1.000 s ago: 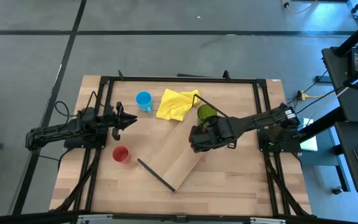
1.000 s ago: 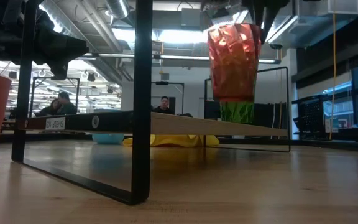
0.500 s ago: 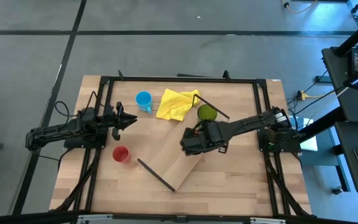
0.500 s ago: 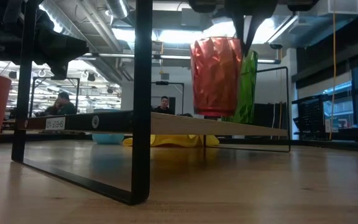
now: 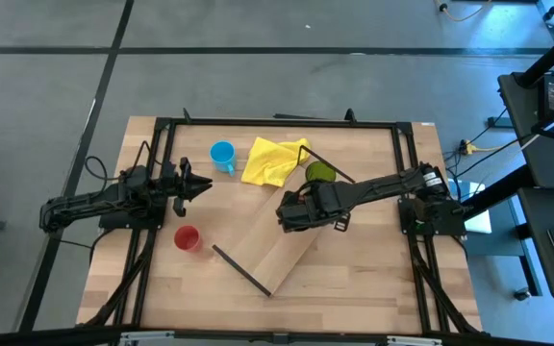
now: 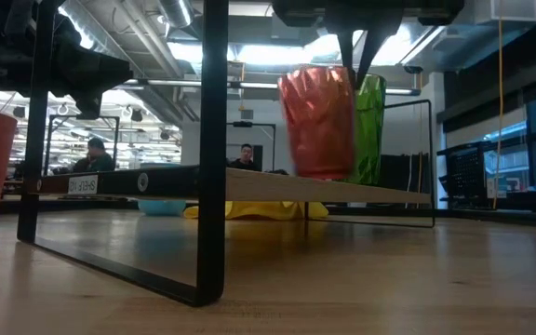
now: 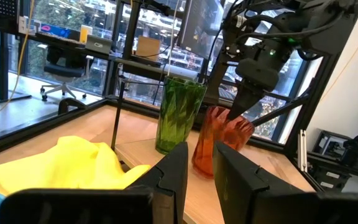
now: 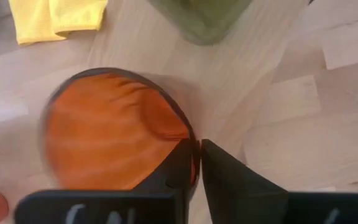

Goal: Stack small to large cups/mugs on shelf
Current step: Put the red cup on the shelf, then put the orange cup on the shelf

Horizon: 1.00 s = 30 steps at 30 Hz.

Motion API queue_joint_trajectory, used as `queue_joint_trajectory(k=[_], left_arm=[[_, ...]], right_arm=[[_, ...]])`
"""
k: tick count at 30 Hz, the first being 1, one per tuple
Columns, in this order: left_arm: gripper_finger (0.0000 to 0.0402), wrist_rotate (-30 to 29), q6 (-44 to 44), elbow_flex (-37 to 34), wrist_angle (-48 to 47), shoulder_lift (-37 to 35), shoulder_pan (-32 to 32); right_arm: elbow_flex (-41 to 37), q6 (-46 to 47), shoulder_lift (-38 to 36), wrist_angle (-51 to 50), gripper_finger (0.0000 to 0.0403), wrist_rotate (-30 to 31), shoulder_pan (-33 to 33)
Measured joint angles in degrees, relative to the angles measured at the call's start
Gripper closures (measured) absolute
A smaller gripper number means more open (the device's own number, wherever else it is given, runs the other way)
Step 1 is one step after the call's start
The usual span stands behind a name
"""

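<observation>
My right gripper (image 5: 297,210) is shut on the dark red translucent glass (image 6: 316,121) over the shelf (image 5: 279,242), a light-wood board with black end bars. The green tumbler (image 5: 319,173) stands upright on its base on the board, just behind the glass (image 7: 219,144). The blue mug (image 5: 222,155) and the small red cup (image 5: 188,238) stand on the tabletop. My left gripper (image 5: 207,185) waits between those two, open by a narrow gap, touching nothing. My right gripper pinches the red glass by its rim (image 8: 190,144), one finger inside the glass and one outside. The fingers (image 6: 355,58) come from above, pointing down. The glass hangs slightly tilted with its base at the board's surface; whether it touches the board I cannot tell.
A crumpled yellow cloth (image 5: 272,160) lies on the tabletop between the blue mug and the green tumbler. The shelf lies slantwise across the table's middle, its black end bar (image 6: 214,149) close to the low camera. Bare board (image 8: 278,124) lies beside the glass.
My right gripper has moved toward the table's left and down, keeping its hold. The red glass, first lifted above the green tumbler, has come down beside it to the level of the board. The left arm has kept still.
</observation>
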Motion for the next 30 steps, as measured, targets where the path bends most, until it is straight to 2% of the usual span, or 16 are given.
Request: queue_joint_trajectory(k=[9, 24, 26, 30], left_arm=[[0.0333, 0.0, 0.0, 0.01, 0.01, -0.01, 0.01], [0.0333, -0.01, 0.0, 0.0, -0.01, -0.01, 0.01], [0.0333, 0.0, 0.0, -0.01, 0.0, 0.01, 0.0], [0.0333, -0.01, 0.0, -0.01, -0.01, 0.01, 0.01]], right_arm=[[0.0, -0.1, 0.0, -0.39, 0.033, 0.09, -0.05], [0.36, -0.48, -0.55, -2.54, 0.0319, 0.45, -0.11], [1.84, -1.92, -0.75, -2.9, 0.0313, 2.84, -0.02], [8.69, -8.05, -0.94, -2.83, 0.0304, 11.42, 0.22]])
